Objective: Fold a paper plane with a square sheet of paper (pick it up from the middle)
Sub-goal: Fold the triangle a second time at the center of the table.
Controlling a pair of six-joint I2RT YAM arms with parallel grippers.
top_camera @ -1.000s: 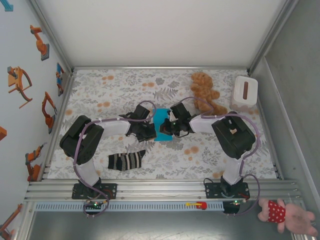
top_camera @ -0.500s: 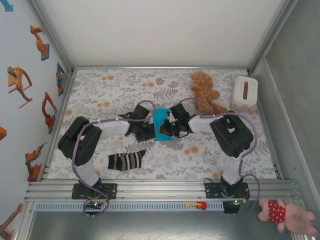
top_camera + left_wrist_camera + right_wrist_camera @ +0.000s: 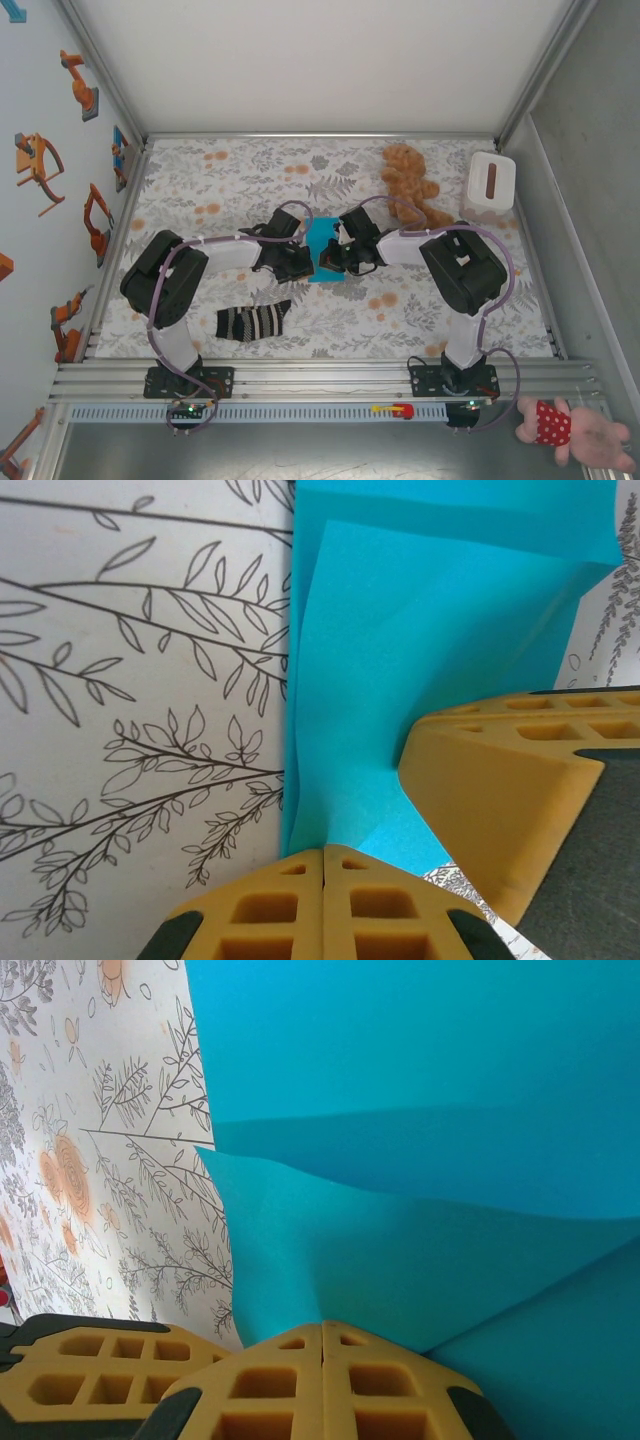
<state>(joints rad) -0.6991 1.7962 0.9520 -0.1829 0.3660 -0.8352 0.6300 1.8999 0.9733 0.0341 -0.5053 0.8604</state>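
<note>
**Square sheet of paper** (image 3: pixel 321 238): thin, plain, bright turquoise-blue, partly folded, lying near the middle of the floral worktop (image 3: pixel 230 180). From above, only a small patch shows between the 2 grippers. In the left wrist view the sheet (image 3: pixel 430 650) shows 2 overlapping layers. The upper layer has a straight left edge, and its near tip runs in between the closed fingers of the left gripper (image 3: pixel 323 875). In the right wrist view the sheet (image 3: pixel 450 1050) has 1 flap lifted into a pointed ridge, pinched in the closed right gripper (image 3: pixel 323 1345).
</note>
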